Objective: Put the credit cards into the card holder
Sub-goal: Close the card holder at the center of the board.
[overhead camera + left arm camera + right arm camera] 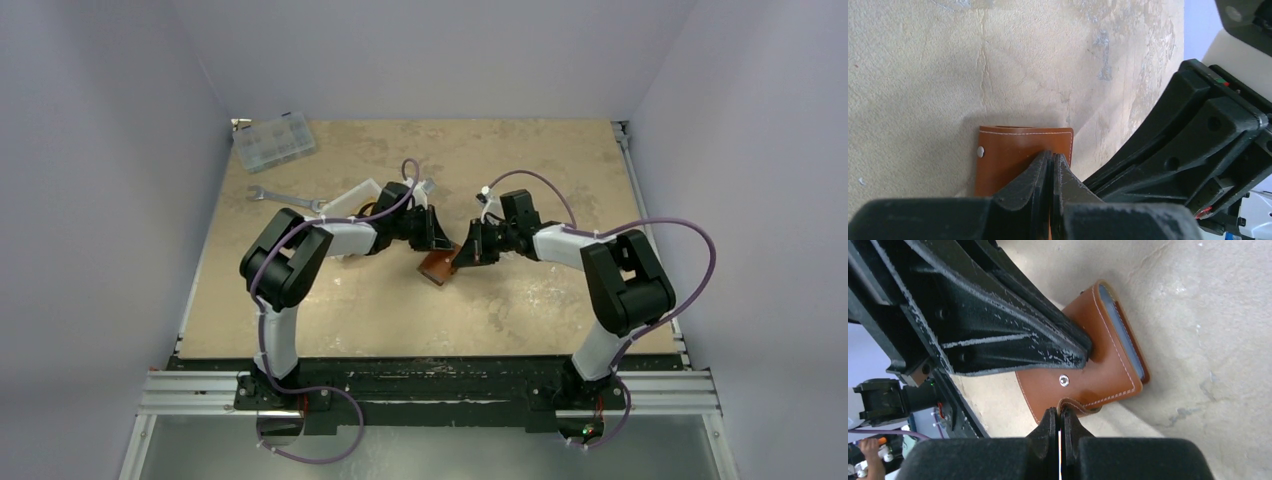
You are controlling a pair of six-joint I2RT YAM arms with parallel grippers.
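Mid-table, overhead view: we see both arms reaching inward and meeting over the card holder (437, 268). It is brown leather, folded, and sits near the centre of the table (400, 320).

Left gripper (1050, 159): jaws clenched, fingers pressed flat against each other with only a hairline seam between them. The tips sit on the holder's outer face, close to the stitched edge. The snap stud (980, 151) is off to one side, clear of the fingers. We cannot tell whether any leather is caught between the tips or whether they only press down on it.

Right gripper (1060, 414): jaws closed as well. The tips nip the curled edge of one leaf of the holder, just below the stud, and the leather bulges slightly around them. From this wrist view the other arm's dark finger meets the holder's face from the opposite side, so the two grippers touch the same piece, near each other but not in contact.

The holder's mouth gapes a little along the far side, showing a pale grey-blue strip (1124, 335) inside. We cannot say if that is lining or a card.

A shadow lies under the holder, and whether it sits fully flat is unclear.

Back left of the table: a wrench (283, 197) and a clear plastic box (273, 141), both well apart from the grippers.
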